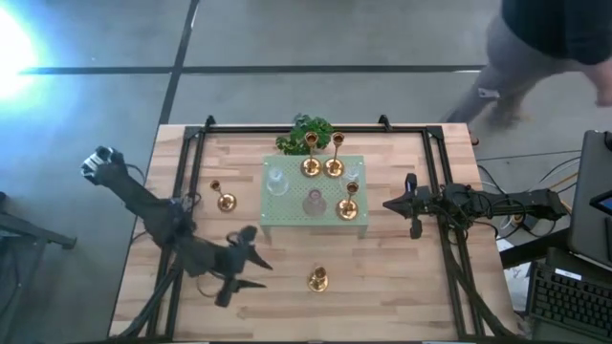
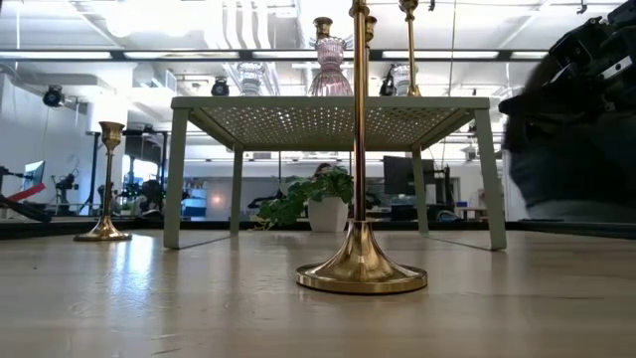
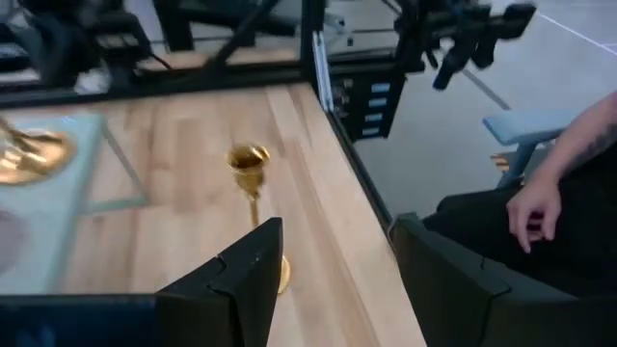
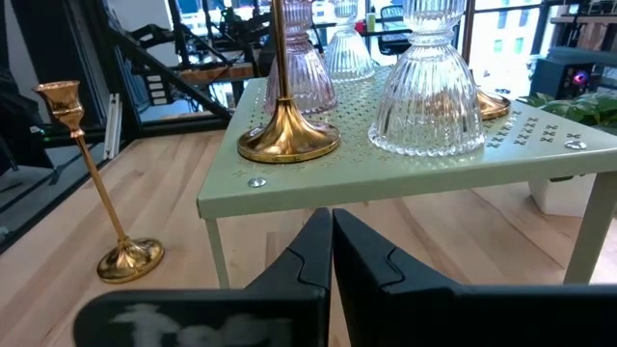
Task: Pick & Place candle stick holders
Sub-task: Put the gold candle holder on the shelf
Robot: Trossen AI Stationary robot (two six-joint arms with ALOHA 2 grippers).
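The left gripper, jaws spread and empty, is hovering near a gold candle holder whose base its finger is hiding in the wrist view. The right gripper, jaws pressed together, is waiting beside the green stand carrying six holders.

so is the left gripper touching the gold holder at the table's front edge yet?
Apart. High view shows bare wood between the open left gripper and the gold holder.

The person beyond the table is a blur (head cut off); the front holder's top is cropped.
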